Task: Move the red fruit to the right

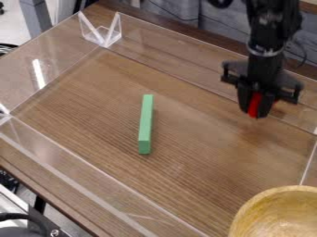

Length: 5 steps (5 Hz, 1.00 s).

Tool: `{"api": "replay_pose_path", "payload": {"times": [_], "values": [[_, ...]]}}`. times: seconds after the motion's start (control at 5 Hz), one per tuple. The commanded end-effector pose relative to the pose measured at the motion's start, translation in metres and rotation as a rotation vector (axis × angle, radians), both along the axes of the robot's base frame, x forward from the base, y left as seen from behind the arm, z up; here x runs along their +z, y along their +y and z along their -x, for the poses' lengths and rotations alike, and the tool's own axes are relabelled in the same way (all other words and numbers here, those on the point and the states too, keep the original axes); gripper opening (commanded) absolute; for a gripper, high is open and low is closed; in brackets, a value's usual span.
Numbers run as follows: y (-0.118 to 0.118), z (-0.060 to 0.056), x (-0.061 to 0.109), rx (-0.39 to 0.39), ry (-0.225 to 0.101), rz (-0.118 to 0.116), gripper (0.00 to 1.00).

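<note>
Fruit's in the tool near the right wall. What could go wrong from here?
1. The tool is shut on the red fruit close to the clear right wall; drifting further right could knock it.
2. Only a sliver of fruit shows between the fingers; whether it touches the wood floor is unclear, so a release could let it roll.
3. The green stick lies well left, likely no hazard.

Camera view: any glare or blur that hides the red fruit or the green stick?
Camera view: bright glare streaks sit on the clear walls only; the green stick is sharp; the red fruit in the gripper looks slightly soft, mostly hidden by the fingers.
</note>
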<state>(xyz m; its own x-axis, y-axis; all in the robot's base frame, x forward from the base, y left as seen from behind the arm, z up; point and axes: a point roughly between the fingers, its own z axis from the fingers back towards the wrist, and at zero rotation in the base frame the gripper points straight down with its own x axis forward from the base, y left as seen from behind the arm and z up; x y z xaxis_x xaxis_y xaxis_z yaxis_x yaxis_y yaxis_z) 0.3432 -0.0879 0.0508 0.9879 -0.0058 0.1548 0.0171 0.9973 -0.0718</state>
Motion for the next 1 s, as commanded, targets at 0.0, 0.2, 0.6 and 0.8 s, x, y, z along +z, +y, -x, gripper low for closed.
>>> {"api": "replay_pose_path", "payload": {"times": [0.0,0.2,0.6,0.8], "values": [[-0.0068,-0.0045,0.0047,-0.005,-0.046,0.017,0.00],[-0.0096,-0.0008,0.0023,-0.013,-0.037,0.018,1.00],[-0.0133,0.0014,0.0071,-0.009,-0.047,0.028,1.00],[-0.0139,0.0006,0.0100,-0.006,-0.058,0.034,1.00]]}}
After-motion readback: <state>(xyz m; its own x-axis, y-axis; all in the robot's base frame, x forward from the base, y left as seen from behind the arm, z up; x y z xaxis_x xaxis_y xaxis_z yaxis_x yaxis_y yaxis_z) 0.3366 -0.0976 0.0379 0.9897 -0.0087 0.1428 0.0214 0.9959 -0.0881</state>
